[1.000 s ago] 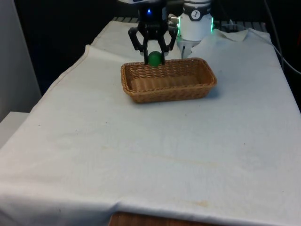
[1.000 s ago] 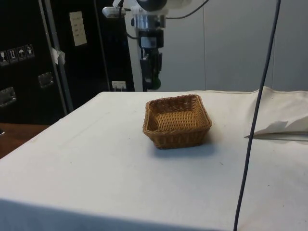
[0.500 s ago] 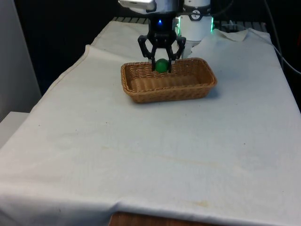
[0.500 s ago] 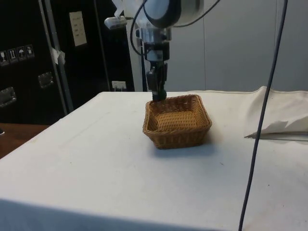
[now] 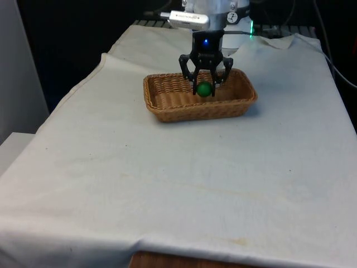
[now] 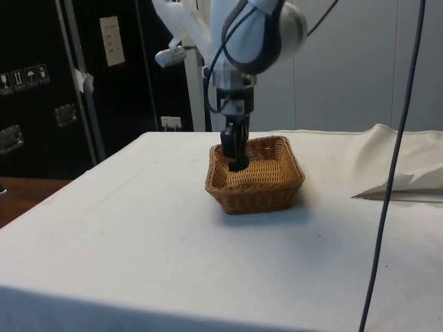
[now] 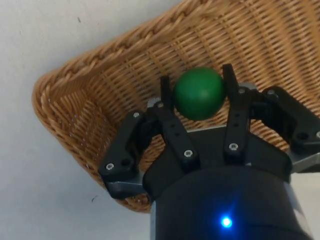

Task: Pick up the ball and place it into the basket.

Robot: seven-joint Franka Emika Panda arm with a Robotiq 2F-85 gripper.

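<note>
A green ball is held between the fingers of my black gripper, which is shut on it. The gripper hangs over the inside of a brown wicker basket, near the middle of its length in the front view, with the ball a little above the basket floor. In the side view the gripper reaches down just inside the basket behind its near-left rim. The wrist view has the ball clamped between both fingertips, with the basket's woven floor and corner beneath it.
The basket stands on the white cloth near the table's far end. A crumpled fold of cloth lies at the side view's right, and a dark cable hangs in front of that camera.
The gripper has carried the ball from above the basket, towards the front view's right and downwards, and now hangs inside the basket, still shut on the ball.
</note>
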